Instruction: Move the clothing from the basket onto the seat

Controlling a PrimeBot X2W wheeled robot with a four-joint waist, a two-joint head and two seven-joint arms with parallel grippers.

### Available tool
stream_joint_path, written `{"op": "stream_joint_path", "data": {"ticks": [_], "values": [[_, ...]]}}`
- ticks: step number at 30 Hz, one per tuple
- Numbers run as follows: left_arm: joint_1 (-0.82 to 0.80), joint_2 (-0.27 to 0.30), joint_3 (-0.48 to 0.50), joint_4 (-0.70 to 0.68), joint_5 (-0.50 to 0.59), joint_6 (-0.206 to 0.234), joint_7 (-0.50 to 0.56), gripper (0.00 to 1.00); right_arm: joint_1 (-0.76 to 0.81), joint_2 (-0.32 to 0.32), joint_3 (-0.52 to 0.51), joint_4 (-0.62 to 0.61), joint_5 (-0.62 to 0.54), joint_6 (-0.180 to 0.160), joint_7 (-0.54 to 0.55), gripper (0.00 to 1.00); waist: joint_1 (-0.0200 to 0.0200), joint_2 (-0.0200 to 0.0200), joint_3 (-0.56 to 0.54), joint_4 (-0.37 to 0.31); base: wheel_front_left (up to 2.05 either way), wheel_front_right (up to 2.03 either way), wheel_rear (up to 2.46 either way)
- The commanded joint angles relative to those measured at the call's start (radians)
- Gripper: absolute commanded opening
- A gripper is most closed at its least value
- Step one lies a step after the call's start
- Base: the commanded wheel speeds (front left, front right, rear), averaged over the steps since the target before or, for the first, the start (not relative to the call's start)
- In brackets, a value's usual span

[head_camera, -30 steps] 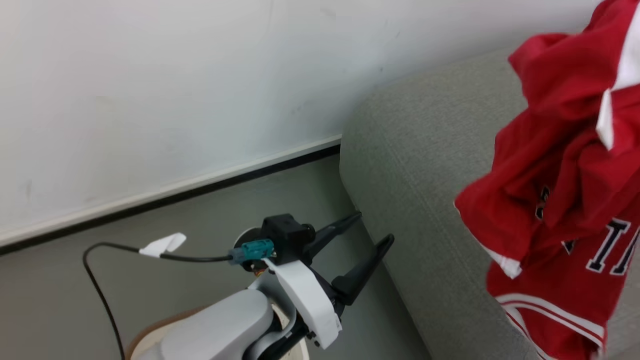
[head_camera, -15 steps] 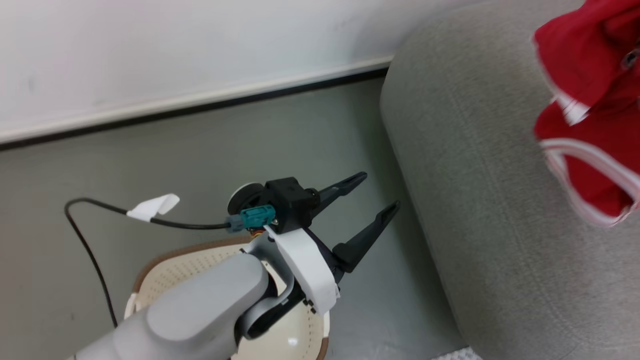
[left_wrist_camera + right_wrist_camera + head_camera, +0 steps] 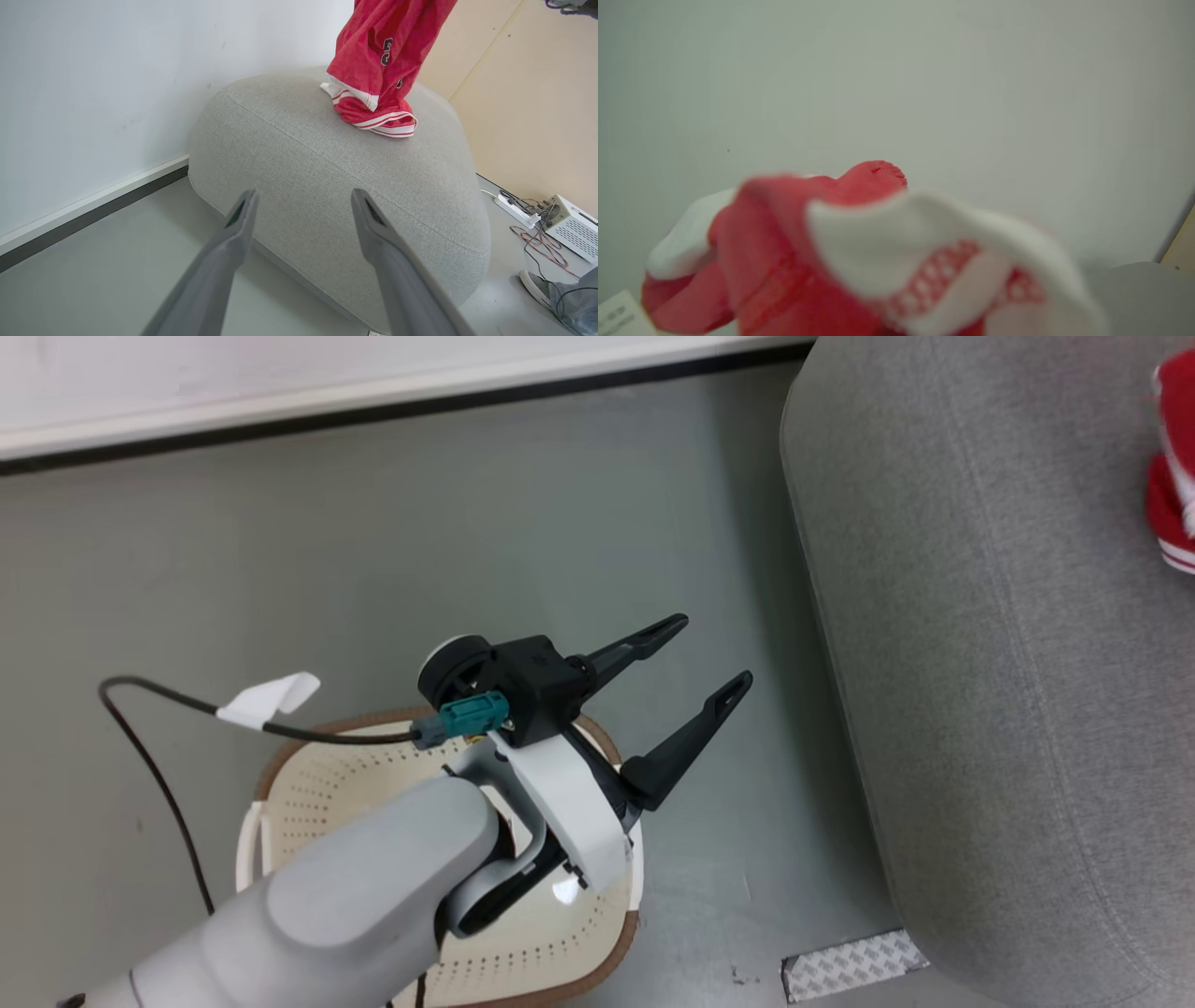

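Observation:
The clothing (image 3: 378,60), a red jersey with white trim, hangs from above in the left wrist view, its lower hem resting on the top of the light-grey seat (image 3: 336,163). In the head view a strip of the clothing (image 3: 1172,513) shows at the right edge over the seat (image 3: 980,663). The clothing (image 3: 859,261) bunches blurred right in front of the right wrist camera and hides my right gripper's fingers, which grip it. My left gripper (image 3: 711,651) is open with nothing in it, above the cream basket (image 3: 308,793) and left of the seat; its fingers (image 3: 233,233) point at the seat's side.
A white wall with a dark skirting runs behind. A black cable with a white tag (image 3: 271,700) loops beside the basket. A patterned floor strip (image 3: 850,966) lies by the seat's base. A power strip, a white box (image 3: 570,224) and a person's shoe (image 3: 535,287) sit right of the seat.
The head camera has tilted down, so the basket has come into view and the clothing has slid to the right edge. The left gripper has stayed open.

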Motion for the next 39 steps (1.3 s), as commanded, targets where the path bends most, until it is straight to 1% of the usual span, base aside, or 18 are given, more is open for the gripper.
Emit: {"op": "stream_joint_path", "data": {"ticks": [1,5,9,13,15,18,21,22,23,24,25,28,32,35,39], "values": [[-0.013,0.008,0.001,0.002,0.008,-0.005,0.0,1.0,0.025,-0.006,0.012,0.034,0.018,-0.002,0.001,0.0,-0.0002,0.0,0.023,-0.003,0.0,0.0,0.0],[-0.028,0.011,0.003,0.006,0.012,-0.006,-0.003,1.0,0.068,0.013,0.063,0.125,0.064,-0.002,0.036,0.0,-0.0002,0.0,0.045,-0.005,0.0,0.0,0.0],[-0.036,0.008,0.008,0.009,0.014,-0.012,-0.013,1.0,0.1,0.036,0.093,0.195,0.129,-0.002,0.081,0.0,-0.0002,0.0,0.053,-0.003,0.0,0.0,0.0],[-0.041,0.005,0.01,0.015,0.015,-0.013,-0.018,1.0,0.128,0.057,0.132,0.236,0.187,-0.002,0.149,0.0,-0.0002,0.0,0.059,0.001,0.0,0.0,0.0],[-0.041,0.003,0.009,0.019,0.014,-0.014,-0.021,1.0,0.141,0.068,0.157,0.245,0.213,-0.002,0.206,0.0,-0.0002,0.0,0.06,0.002,0.0,0.0,0.0],[-0.04,0.0,0.011,0.026,0.009,-0.015,-0.023,1.0,0.14,0.066,0.186,0.26,0.25,-0.002,0.297,0.0,-0.0002,0.0,0.059,0.005,0.0,0.0,0.0],[-0.036,-0.003,0.012,0.029,0.005,-0.017,-0.028,1.0,0.13,0.063,0.198,0.269,0.257,-0.002,0.331,0.0,-0.0002,0.0,0.057,0.007,0.0,0.0,0.0],[-0.033,-0.004,0.012,0.031,0.003,-0.018,-0.031,1.0,0.125,0.061,0.204,0.274,0.256,-0.002,0.34,0.04,-0.0002,0.0,0.054,0.008,0.0,0.0,0.0],[-0.028,-0.005,0.012,0.033,0.002,-0.02,-0.033,1.0,0.121,0.062,0.209,0.278,0.256,-0.002,0.348,0.31,-0.0002,0.0,0.049,0.009,0.0,0.0,0.0],[-0.023,-0.006,0.012,0.036,-0.001,-0.021,-0.036,1.0,0.116,0.063,0.214,0.283,0.254,-0.002,0.357,0.67,-0.0002,0.0,0.042,0.01,0.0,0.0,0.0],[-0.018,-0.007,0.012,0.039,-0.003,-0.021,-0.037,1.0,0.11,0.063,0.219,0.288,0.249,-0.002,0.361,1.0,-0.0002,0.0,0.035,0.01,0.0,0.0,0.0],[-0.003,-0.008,0.015,0.052,-0.009,-0.023,-0.045,1.0,0.103,0.075,0.231,0.303,0.254,-0.002,0.388,1.0,-0.0002,0.0,0.005,0.008,0.0,0.0,0.0],[0.025,-0.016,0.02,0.068,-0.02,-0.024,-0.056,1.0,0.105,0.07,0.26,0.31,0.235,-0.002,0.422,1.0,-0.0002,0.0,-0.057,0.003,0.0,0.0,0.0],[0.053,-0.022,0.028,0.08,-0.026,-0.023,-0.062,1.0,0.109,0.051,0.28,0.297,0.223,-0.002,0.442,1.0,-0.0002,0.0,-0.112,-0.004,0.0,0.0,0.0],[0.101,-0.028,0.044,0.095,-0.041,-0.027,-0.068,1.0,0.117,0.03,0.311,0.275,0.207,-0.002,0.495,1.0,-0.0002,0.0,-0.198,-0.019,0.0,0.0,0.0]]}}
